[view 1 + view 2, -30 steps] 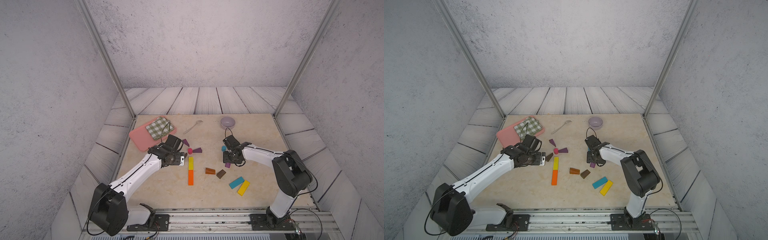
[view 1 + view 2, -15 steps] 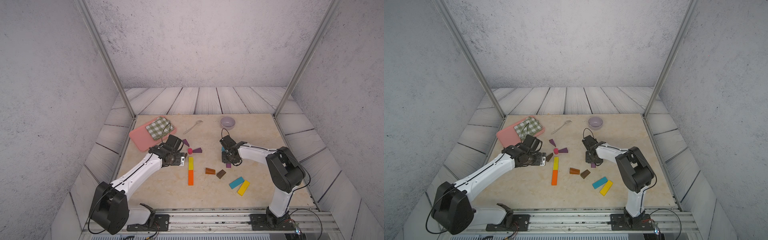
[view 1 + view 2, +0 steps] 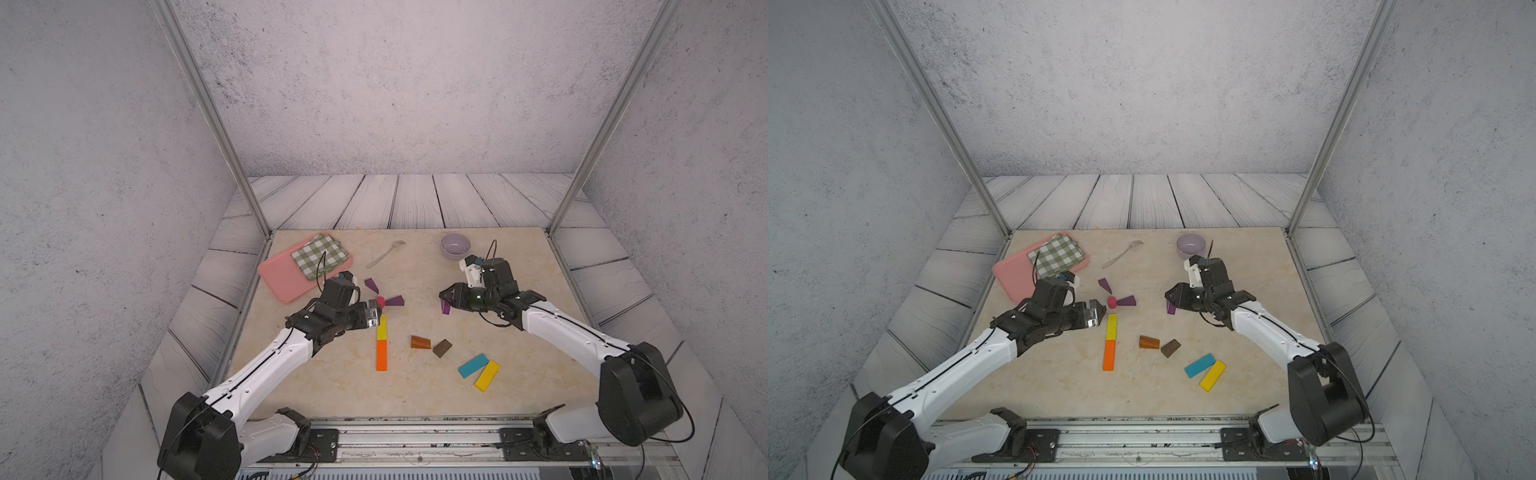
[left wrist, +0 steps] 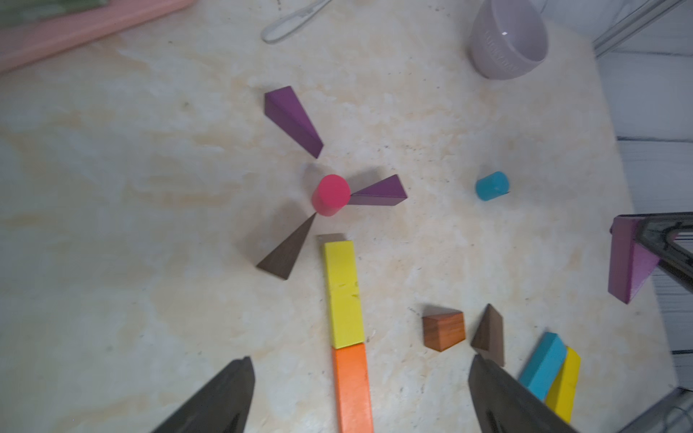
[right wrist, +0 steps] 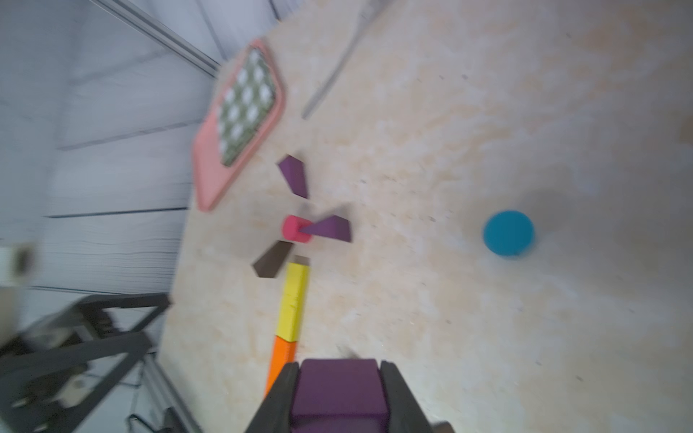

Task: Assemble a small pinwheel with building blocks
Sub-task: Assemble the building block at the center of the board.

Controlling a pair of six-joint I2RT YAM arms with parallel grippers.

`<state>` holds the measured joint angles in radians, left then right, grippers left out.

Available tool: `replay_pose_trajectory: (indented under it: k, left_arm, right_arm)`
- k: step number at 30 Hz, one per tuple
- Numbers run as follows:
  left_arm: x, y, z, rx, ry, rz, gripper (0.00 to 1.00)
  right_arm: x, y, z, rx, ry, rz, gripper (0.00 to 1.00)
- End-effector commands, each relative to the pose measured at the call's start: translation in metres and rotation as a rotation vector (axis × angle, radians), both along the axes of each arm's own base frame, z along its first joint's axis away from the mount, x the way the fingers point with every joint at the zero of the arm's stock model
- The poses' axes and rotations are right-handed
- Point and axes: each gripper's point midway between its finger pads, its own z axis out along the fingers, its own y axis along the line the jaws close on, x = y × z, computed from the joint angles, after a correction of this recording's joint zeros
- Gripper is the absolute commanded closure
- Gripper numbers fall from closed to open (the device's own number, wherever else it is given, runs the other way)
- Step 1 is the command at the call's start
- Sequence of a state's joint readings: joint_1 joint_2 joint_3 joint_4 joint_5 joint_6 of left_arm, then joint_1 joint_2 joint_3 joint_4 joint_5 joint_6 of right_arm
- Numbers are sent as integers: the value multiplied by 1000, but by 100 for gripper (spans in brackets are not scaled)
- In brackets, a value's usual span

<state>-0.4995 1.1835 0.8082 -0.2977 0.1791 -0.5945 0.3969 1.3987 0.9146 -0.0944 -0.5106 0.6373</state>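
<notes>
Right wrist | right end effector [image 5: 339,371] clamps purple wedge [image 5: 337,397] | left end effector [image 4: 360,360] wide | bowl [image 4: 506,48] lettering unreadable

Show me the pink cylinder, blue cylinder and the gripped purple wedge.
pink cylinder [image 4: 333,188], left wrist view, top face.
blue cylinder [image 5: 508,231], right wrist view, top face.
gripped purple wedge [image 5: 339,391], right wrist view, broad end.

No legible text or labels.

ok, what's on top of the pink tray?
A folded green-checked cloth lies on the far end of the pink tray. Nothing else shows on the tray. Anything under the cloth is hidden.
</notes>
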Motion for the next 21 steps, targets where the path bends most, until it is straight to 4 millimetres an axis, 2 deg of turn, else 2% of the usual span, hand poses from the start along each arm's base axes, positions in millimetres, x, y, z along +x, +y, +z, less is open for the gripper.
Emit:
replay_pose_trajectory:
  k: [1,5,10,14,17,21]
  left_arm:
    - [15,-39,50,-192,-101,-111,4]
    - [4,-76,60,-186,-144,-278,4]
    - [-26,-133,68,-105,-255,-531,16]
    - [-39,-154,67,7,-346,-659,18]
    - [-34,-162,69,29,-398,-661,20]
    - [-19,-175,70,19,-434,-633,36]
  right_arm:
    - [-16,13,21,165,63,97,73]
    - [-11,0,30,218,58,-13,73]
    - [-3,-5,56,324,21,-104,72]
    - [-4,-6,58,316,69,-124,72]
    - [-7,-9,58,321,77,-141,71]
    - [-9,-12,61,341,66,-168,71]
